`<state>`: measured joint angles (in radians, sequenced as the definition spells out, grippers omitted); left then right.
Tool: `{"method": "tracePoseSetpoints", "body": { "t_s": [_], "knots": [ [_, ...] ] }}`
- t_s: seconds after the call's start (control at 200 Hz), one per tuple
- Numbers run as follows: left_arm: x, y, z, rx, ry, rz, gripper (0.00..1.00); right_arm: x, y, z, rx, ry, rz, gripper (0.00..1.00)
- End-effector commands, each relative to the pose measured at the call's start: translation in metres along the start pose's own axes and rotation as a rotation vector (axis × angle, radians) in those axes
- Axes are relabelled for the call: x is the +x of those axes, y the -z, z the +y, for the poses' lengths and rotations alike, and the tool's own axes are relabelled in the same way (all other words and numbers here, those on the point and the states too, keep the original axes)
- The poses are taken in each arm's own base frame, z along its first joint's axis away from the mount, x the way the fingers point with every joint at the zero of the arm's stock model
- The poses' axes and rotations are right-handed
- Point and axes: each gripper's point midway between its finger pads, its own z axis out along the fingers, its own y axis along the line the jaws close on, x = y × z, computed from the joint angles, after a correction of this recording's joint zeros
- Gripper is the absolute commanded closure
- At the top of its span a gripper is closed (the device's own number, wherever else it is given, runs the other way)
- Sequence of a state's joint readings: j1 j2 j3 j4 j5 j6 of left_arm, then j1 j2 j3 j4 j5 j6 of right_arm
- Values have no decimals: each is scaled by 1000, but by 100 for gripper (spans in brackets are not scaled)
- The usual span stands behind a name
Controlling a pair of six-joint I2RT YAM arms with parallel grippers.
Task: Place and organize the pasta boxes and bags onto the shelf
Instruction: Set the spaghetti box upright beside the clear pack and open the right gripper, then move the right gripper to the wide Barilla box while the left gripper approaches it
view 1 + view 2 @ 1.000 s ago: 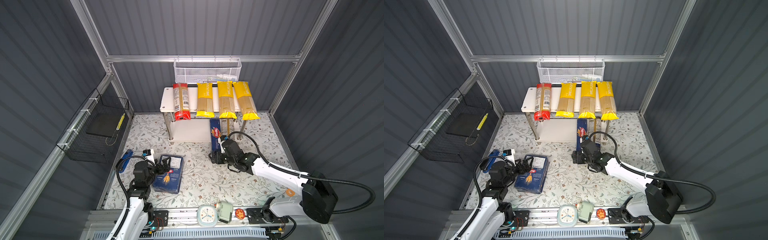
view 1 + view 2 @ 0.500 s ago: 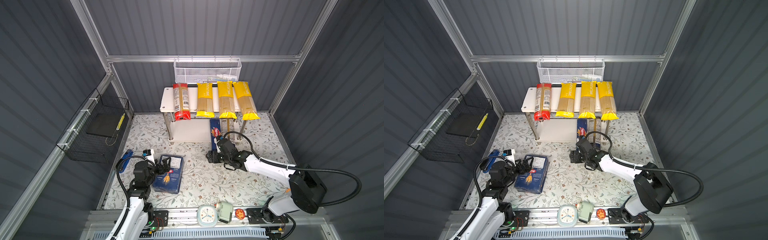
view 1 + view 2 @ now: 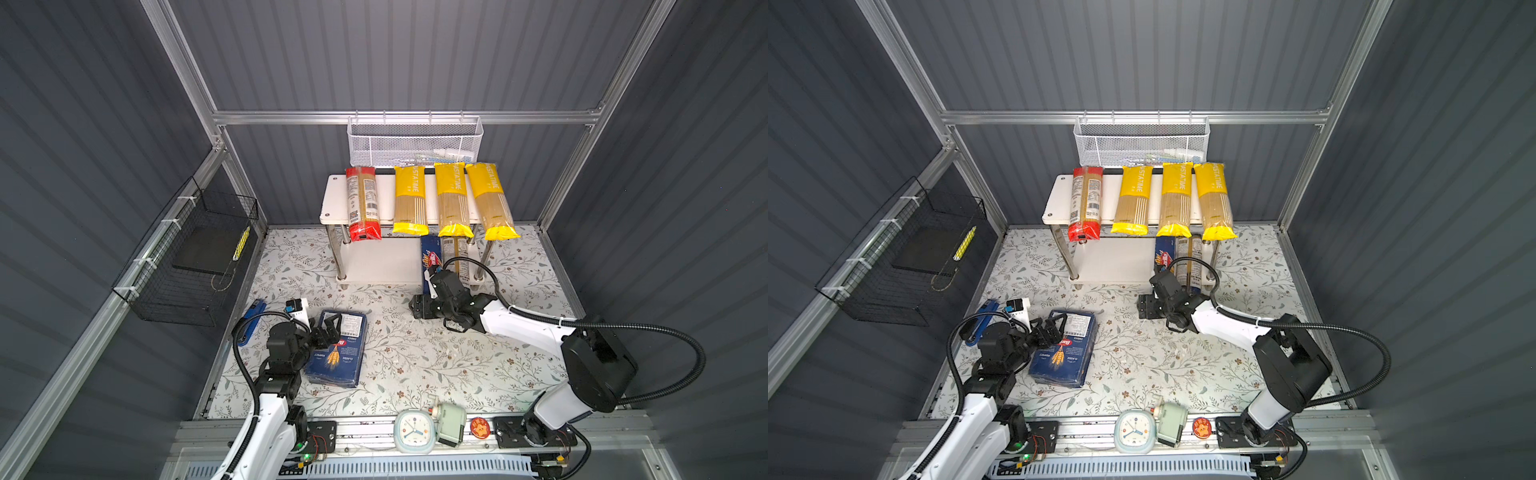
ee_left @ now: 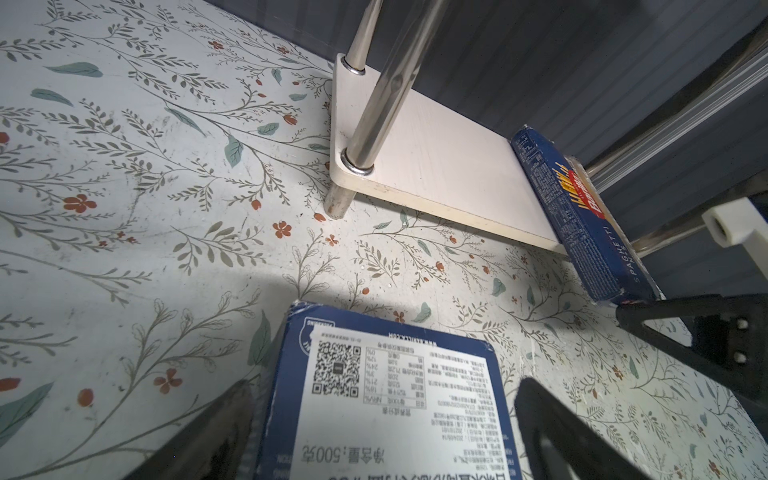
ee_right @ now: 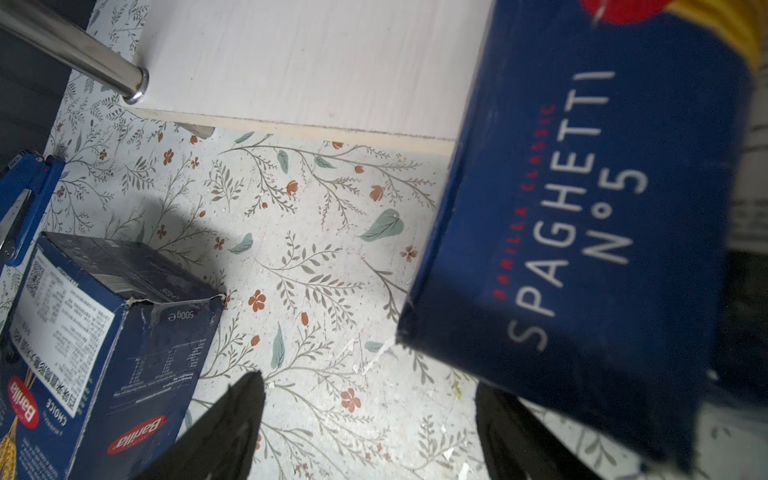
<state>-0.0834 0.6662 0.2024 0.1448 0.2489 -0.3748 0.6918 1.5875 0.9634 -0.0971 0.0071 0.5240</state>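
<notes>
On the shelf (image 3: 332, 203), the top board is taken almost end to end by the red-ended bag (image 3: 363, 203) and three yellow bags (image 3: 453, 199). Only a strip at its left end is bare. The white mesh basket (image 3: 415, 145) hangs over the shelf's back edge. The lower board (image 3: 382, 262) is bare at the shelf's left and middle, open from the front between the chrome posts (image 3: 334, 253). Its right end holds the long box (image 3: 431, 257) and a clear bag (image 3: 455, 253). The right gripper (image 3: 419, 306) sits just before that end. Before the shelf's left end lies bare table (image 3: 374, 299), then the wide box (image 3: 338, 353).
</notes>
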Motion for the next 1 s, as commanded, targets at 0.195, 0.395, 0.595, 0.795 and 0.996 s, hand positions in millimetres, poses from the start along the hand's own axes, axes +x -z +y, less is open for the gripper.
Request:
{"method": "tracePoseSetpoints", "body": {
  "t_s": [0.195,0.395,0.595,0.795,0.996],
  "knots": [
    [-3,-1,3,-14,5,-1,1,-3,5,13,-49,40,13,18],
    [-6,4,18,-160,119,90,1,15,42,47,-162,48,15,15],
    [-13,8,8,-170,179,172,1,41,54,83,-262,44,22,15],
    [5,9,17,-216,208,244,1,68,38,119,-379,59,85,15],
    [15,6,14,-187,241,268,1,90,24,172,-507,115,141,14]
  ]
}}
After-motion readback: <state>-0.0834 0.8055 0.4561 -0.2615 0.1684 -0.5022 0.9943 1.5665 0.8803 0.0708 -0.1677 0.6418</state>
